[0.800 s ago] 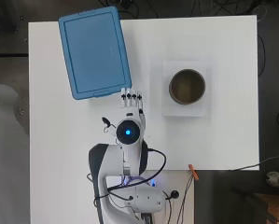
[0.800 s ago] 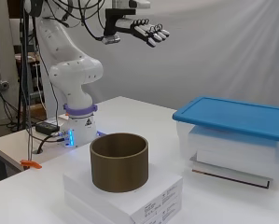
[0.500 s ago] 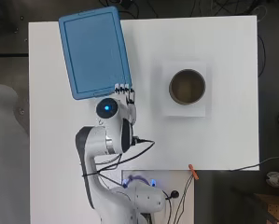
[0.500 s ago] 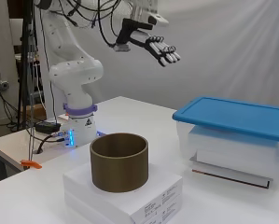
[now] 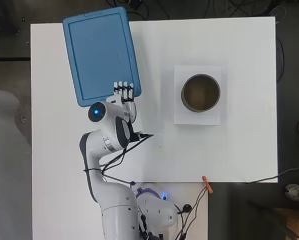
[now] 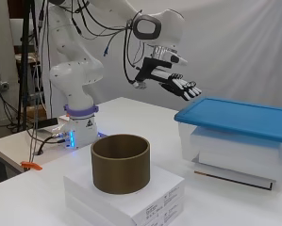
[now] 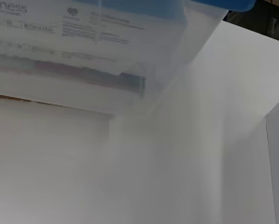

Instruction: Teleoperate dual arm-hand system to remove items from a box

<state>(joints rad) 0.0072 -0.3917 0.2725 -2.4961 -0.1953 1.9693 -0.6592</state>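
The hand (image 6: pixel 171 82) is held out flat with its fingers straight and nothing in it, raised above the near edge of the blue lid (image 5: pixel 100 52). In the overhead view the fingertips are seen just over the lid's near right corner; from the side, clear air is seen between them and the lid.

The box (image 6: pixel 235 150) is placed at the far left of the surface (image 5: pixel 229 145), a clear plastic tub closed by the blue lid. Through its wall flat white packages and a dark band can be made out, but what they are cannot be told.

The lid is judged to be stiff, light and smooth, likely snapped over the tub's rim, so it would best be taken at an overhanging edge or corner and peeled upward rather than pressed from above. The tub itself is probably light enough to slide or tip if the lid is pulled sideways.

On the right, well apart from the box, a brown cylinder (image 5: pixel 201 93) stands open-topped on a flat white carton (image 5: pixel 198 118).
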